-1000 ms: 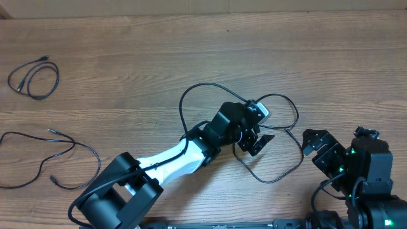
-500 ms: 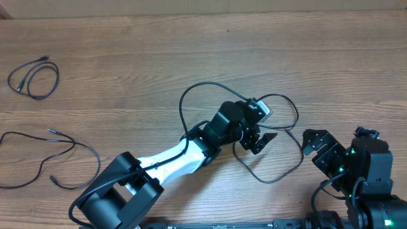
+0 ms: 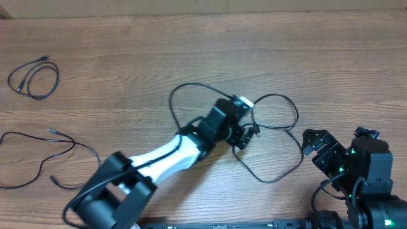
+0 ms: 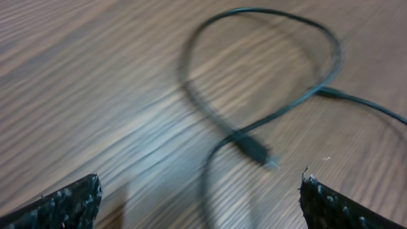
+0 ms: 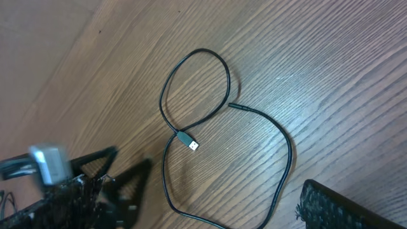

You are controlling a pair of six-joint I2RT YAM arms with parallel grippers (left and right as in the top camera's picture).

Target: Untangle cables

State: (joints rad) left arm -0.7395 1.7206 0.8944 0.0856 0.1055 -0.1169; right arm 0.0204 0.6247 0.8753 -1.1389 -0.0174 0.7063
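Hovering over the USB plug (image 4: 257,151) of the looped cable (image 3: 275,95), the left tool (image 3: 247,133) is spread wide and empty; the right tool (image 3: 316,143), near right, is likewise spread wide.

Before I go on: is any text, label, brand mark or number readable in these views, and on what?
No readable text in any view.
Cables: plain black, no print; the plug shows no legible mark.
White block at the left arm's wrist: blurred, nothing readable.
Table: bare wood grain, no label.
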